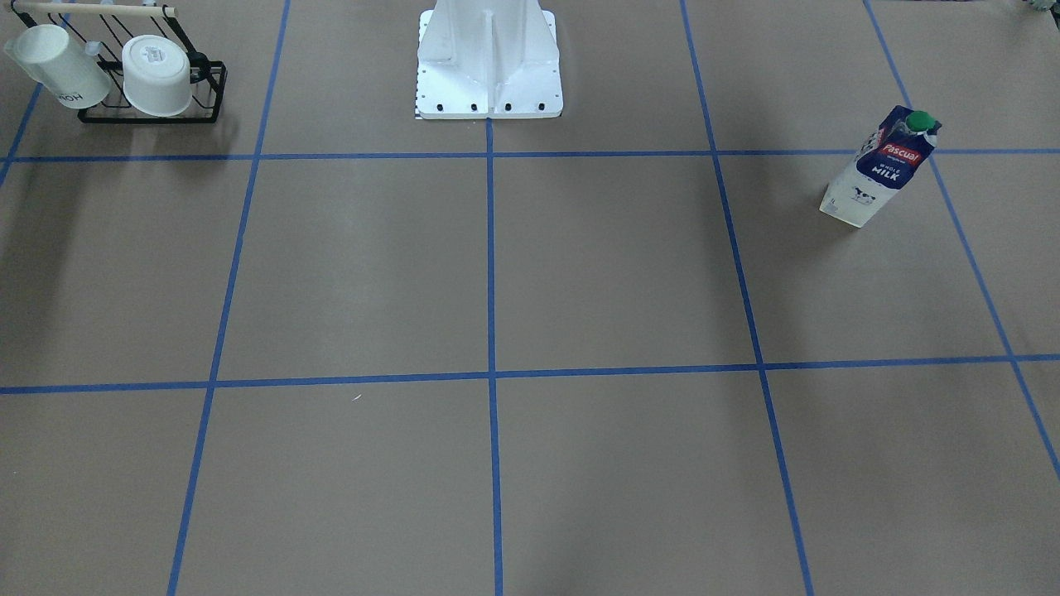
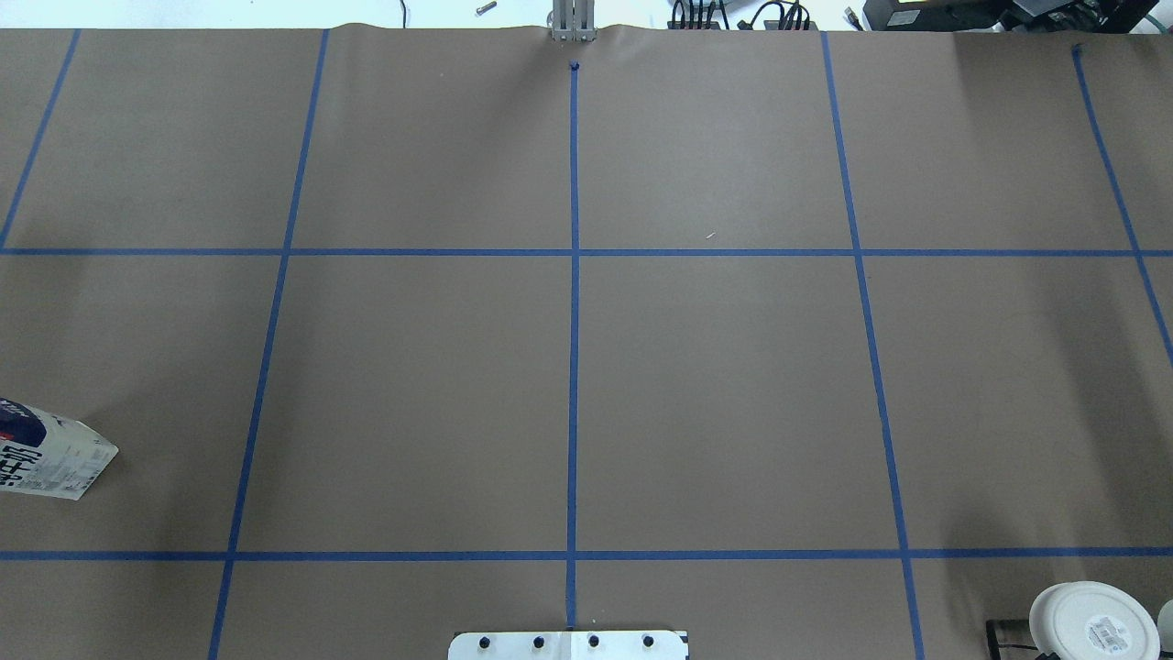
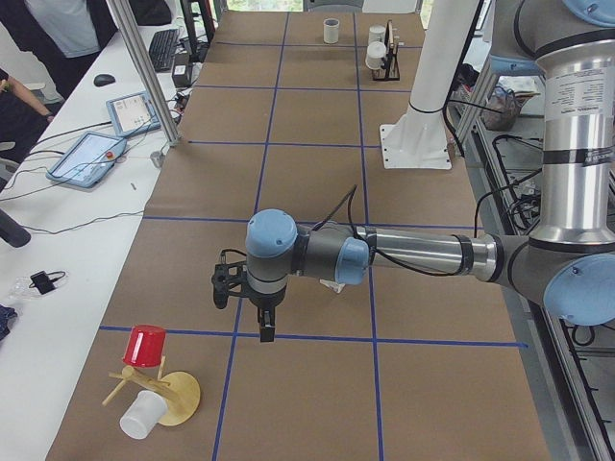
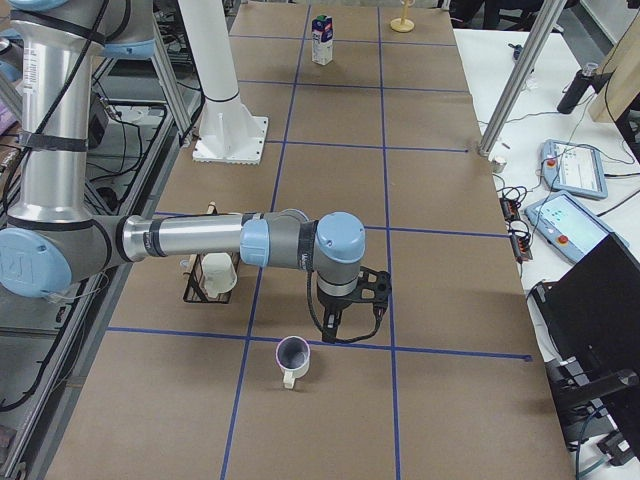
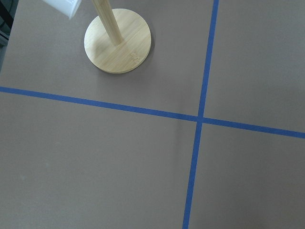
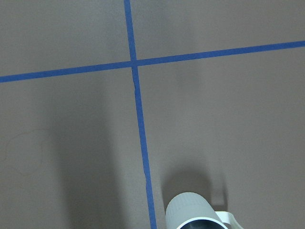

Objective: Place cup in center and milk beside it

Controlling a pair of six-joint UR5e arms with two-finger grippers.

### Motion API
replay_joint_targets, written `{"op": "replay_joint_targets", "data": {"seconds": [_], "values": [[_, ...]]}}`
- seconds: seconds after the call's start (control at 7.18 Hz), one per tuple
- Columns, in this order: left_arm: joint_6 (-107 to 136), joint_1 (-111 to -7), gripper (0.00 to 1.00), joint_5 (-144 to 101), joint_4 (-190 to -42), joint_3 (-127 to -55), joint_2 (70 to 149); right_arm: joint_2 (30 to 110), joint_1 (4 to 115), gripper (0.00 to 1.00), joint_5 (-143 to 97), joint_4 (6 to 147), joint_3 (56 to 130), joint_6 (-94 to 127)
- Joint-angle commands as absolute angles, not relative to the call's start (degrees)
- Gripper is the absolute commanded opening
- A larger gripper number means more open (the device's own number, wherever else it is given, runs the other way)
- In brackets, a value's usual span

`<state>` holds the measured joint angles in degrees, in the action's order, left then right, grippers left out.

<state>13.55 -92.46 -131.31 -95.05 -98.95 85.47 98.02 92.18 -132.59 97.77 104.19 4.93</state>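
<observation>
The cup (image 4: 293, 361), a small white mug with a dark inside and a loop handle, stands upright on the brown paper at the table's right end. Its top also shows at the bottom edge of the right wrist view (image 6: 194, 214) and far off in the exterior left view (image 3: 332, 31). The milk (image 1: 882, 165) stands upright toward the table's left end and shows in the overhead view (image 2: 50, 456). My right gripper (image 4: 350, 318) hangs high above the table, off to the side of the cup. My left gripper (image 3: 252, 305) hangs over the paper near a wooden stand. I cannot tell whether either is open or shut.
A black wire rack (image 1: 153, 112) holds two other white cups near the mug. A wooden cup stand (image 3: 159, 394) with a red cup (image 3: 146, 346) and a white cup (image 3: 142, 415) stands at the table's left end. The robot's white base (image 1: 489, 66) is at mid-table.
</observation>
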Motion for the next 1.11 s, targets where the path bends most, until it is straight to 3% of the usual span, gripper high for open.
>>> {"op": "replay_joint_targets", "data": {"seconds": [0.0,0.97], "values": [[13.5,-92.5,0.98,-131.5,-95.1,-99.1,85.3,98.3,92.2,1.00,-132.6,97.9,104.7,4.8],[13.3,-92.5,0.98,-132.2,-95.2,-98.5,85.3,98.2,92.2,1.00,-132.2,97.9,104.7,4.9]]}}
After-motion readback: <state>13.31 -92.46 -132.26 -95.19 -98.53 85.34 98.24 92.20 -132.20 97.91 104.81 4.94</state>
